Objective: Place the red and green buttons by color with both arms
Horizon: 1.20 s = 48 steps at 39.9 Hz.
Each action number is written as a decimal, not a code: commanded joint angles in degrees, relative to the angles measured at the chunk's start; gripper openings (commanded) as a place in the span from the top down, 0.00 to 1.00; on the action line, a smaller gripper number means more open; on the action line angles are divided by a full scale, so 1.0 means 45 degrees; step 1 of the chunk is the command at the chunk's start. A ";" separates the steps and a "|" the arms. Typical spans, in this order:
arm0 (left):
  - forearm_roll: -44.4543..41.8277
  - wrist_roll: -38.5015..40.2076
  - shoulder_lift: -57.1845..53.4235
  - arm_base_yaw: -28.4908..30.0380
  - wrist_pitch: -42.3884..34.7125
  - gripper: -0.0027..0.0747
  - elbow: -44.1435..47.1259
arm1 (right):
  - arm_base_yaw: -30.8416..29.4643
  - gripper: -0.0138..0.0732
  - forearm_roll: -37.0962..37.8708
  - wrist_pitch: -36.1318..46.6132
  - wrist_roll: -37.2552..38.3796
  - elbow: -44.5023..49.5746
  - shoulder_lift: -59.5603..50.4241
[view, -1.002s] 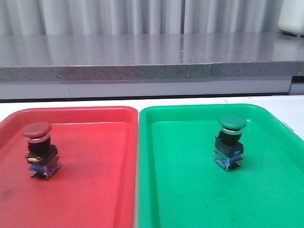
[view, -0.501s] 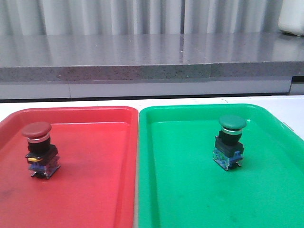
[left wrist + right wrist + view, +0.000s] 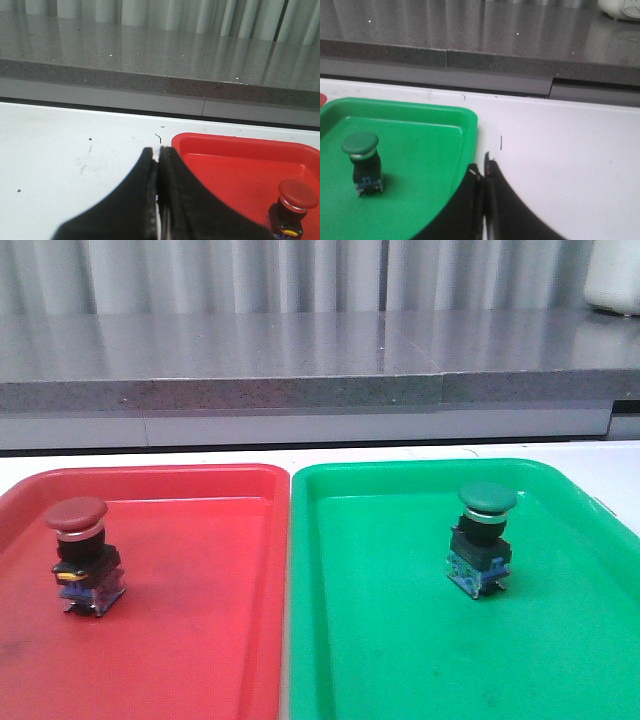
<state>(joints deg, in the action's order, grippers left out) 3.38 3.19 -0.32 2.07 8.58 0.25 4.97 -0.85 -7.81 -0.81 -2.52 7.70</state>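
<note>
Left gripper [image 3: 158, 157] and right gripper [image 3: 484, 172] both pressed together and empty, off the trays' outer edges, red button [image 3: 78, 555] upright at the red tray's [image 3: 200, 640] left, green button [image 3: 483, 538] upright in the green tray [image 3: 400, 660].

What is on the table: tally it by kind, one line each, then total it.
Push-button switches: 2, the red button and the green button
Trays: 2, the red tray and the green tray
Total: 4
</note>
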 commanded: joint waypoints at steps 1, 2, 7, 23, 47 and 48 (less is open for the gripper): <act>0.0098 0.0153 -0.0195 -0.0009 -0.1083 0.99 0.0303 | -0.0064 0.98 0.0189 0.1294 -0.0191 0.0554 -0.0617; 0.0098 0.0153 -0.0195 -0.0009 -0.1083 0.99 0.0303 | -0.0064 0.98 0.0189 0.1294 -0.0191 0.0719 -0.0782; 0.0098 0.0153 -0.0195 -0.0009 -0.1083 0.99 0.0303 | -0.0064 0.98 0.0189 0.0449 -0.0191 0.0831 -0.1745; 0.0098 0.0153 -0.0195 -0.0009 -0.1083 0.99 0.0303 | -0.0064 0.98 0.0189 0.0237 -0.0191 0.0831 -0.2048; 0.0098 0.0153 -0.0195 -0.0009 -0.1083 0.99 0.0303 | -0.0064 0.98 0.0189 0.0237 -0.0191 0.0831 -0.2048; 0.0098 0.0153 -0.0195 -0.0009 -0.1083 0.99 0.0303 | -0.0064 0.98 0.0189 0.0237 -0.0191 0.0831 -0.2048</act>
<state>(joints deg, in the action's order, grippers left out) 3.38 3.19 -0.32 2.07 8.53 0.25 4.97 -0.64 -10.97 -1.30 1.61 -0.60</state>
